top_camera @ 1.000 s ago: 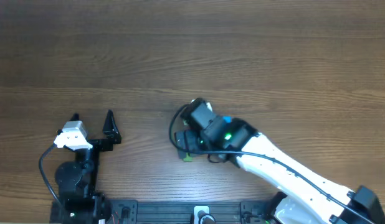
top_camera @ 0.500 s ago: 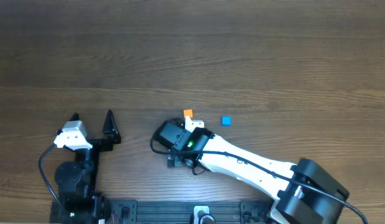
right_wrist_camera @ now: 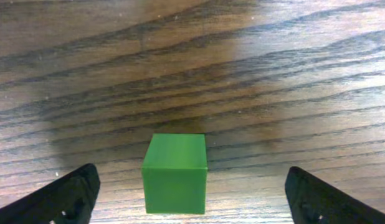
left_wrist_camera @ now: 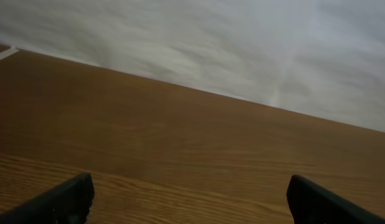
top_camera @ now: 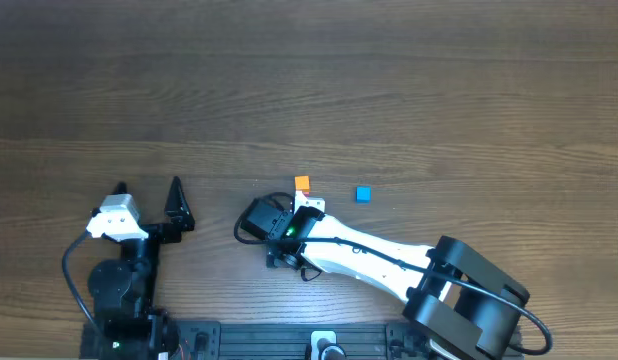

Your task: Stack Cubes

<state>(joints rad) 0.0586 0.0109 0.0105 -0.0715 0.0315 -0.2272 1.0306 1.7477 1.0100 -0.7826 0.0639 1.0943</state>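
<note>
A green cube (right_wrist_camera: 175, 173) rests on the wooden table, between the spread fingers of my right gripper (right_wrist_camera: 191, 199) and a little off-centre toward one of them; nothing touches it. From above, the right gripper (top_camera: 282, 258) hangs low near the table's front middle and covers the green cube. An orange cube (top_camera: 302, 183) lies just behind the right wrist, and a blue cube (top_camera: 363, 194) sits to its right, apart from it. My left gripper (top_camera: 149, 196) stands open at the front left with nothing between its fingers (left_wrist_camera: 68, 199).
The wooden table (top_camera: 309, 90) stretches bare behind the cubes. A black rail (top_camera: 319, 340) with the arm bases runs along the front edge. In the left wrist view a pale wall (left_wrist_camera: 242, 43) rises past the table's far edge.
The right arm has swung left across the front middle, uncovering the orange and blue cubes. Its gripper now hangs over the green cube. The left arm has kept still.
</note>
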